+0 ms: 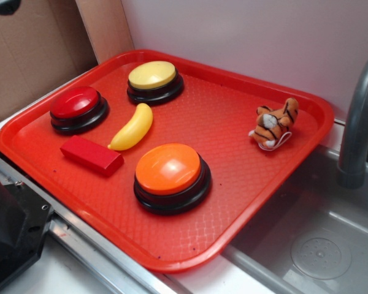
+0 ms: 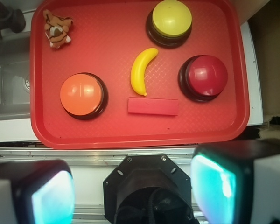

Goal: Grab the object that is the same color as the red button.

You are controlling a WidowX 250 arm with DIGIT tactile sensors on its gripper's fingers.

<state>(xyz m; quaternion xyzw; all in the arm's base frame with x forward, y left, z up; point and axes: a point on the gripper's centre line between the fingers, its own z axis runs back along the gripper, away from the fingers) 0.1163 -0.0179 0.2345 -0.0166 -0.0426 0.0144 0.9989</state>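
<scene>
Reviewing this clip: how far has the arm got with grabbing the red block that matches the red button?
Nothing looks done yet. The red block lies flat on the red tray, apart from the red button and just below the yellow banana. In hand: the gripper is open and empty, off the tray's near edge in the wrist view. Left: moving over the block, descending, closing on it and lifting.

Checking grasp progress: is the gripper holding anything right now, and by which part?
Nothing is held. The gripper is open, above the tray's near edge; the red block lies untouched.
</scene>
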